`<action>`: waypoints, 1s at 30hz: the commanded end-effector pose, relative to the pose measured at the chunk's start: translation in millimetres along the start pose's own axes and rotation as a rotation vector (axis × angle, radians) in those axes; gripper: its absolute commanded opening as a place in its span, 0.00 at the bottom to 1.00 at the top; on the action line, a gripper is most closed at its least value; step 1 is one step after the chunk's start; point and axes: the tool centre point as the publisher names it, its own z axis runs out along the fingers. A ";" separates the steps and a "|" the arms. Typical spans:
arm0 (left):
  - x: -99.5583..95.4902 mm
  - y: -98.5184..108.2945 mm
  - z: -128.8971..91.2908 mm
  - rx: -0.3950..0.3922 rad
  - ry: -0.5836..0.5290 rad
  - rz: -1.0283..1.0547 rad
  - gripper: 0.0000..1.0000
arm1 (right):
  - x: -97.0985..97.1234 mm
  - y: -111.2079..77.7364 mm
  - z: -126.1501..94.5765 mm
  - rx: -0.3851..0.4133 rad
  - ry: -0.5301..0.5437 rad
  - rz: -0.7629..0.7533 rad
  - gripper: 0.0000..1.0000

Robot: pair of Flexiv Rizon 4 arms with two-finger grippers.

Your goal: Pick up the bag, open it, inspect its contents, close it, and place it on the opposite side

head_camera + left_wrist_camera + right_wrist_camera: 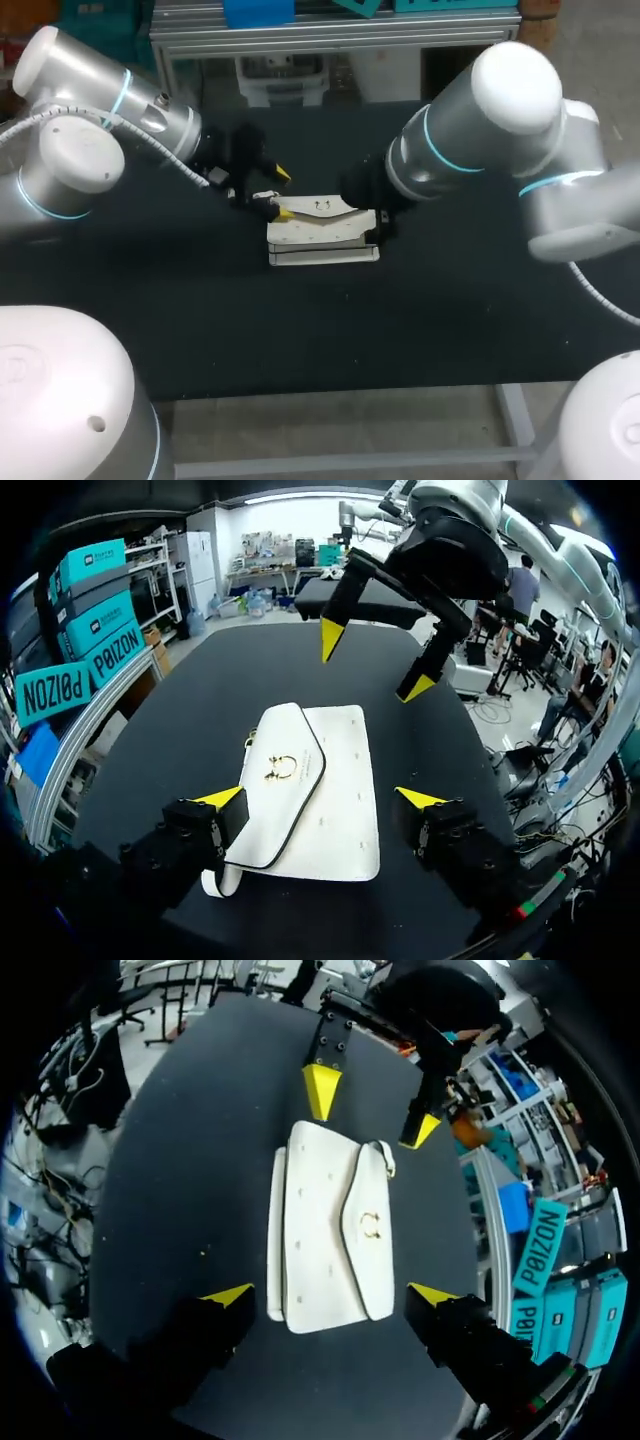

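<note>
White handbag (322, 238) is lying shut on the tabletop (400, 330), not lifted yet; my left gripper (320, 800) and right gripper (330, 1295) are hovering, fingers spread.

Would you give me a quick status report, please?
Left gripper open, right gripper open, neither holding. Bag flat on table, flap down. Nothing in the way.

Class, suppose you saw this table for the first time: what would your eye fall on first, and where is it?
A white bag with a gold clasp on its flap lies flat in the middle of the black table. The left gripper and the right gripper hang at its opposite ends, their bright yellow-tipped fingers spread wide, neither closed on it.
</note>
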 end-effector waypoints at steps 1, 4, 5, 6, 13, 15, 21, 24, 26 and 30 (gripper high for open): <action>-3.8 -6.6 -12.7 -0.052 0.015 -0.104 1.00 | -14.8 -2.7 -21.7 0.001 0.091 0.036 1.00; -2.3 -7.1 -19.2 -0.078 0.000 -0.147 1.00 | -21.5 -2.8 -26.3 0.004 0.120 0.072 1.00; -1.8 -7.4 -21.3 -0.092 -0.003 -0.153 1.00 | -23.6 -2.9 -27.5 0.002 0.136 0.086 1.00; -1.5 -7.8 -23.6 -0.109 -0.015 -0.151 1.00 | -25.7 -3.5 -28.5 -0.006 0.151 0.094 1.00; -1.5 -7.8 -23.6 -0.109 -0.015 -0.151 1.00 | -29.8 -5.5 -31.0 -0.011 0.191 0.082 1.00; -1.5 -7.8 -23.6 -0.109 -0.015 -0.151 1.00 | -29.8 -5.5 -31.0 -0.011 0.191 0.082 1.00; -1.5 -7.8 -23.6 -0.109 -0.015 -0.151 1.00 | -29.8 -5.5 -31.0 -0.011 0.191 0.082 1.00; 3.8 -14.2 -13.8 -0.163 -0.042 -0.183 1.00 | -33.7 -5.2 -29.6 0.004 0.207 0.110 1.00; 3.1 -20.2 -11.9 -0.193 -0.070 -0.234 1.00 | -39.1 -5.9 -31.9 0.018 0.225 0.142 1.00; -0.9 -28.3 -12.6 -0.292 -0.099 -0.350 1.00 | -53.9 -7.8 -36.9 0.079 0.259 0.189 1.00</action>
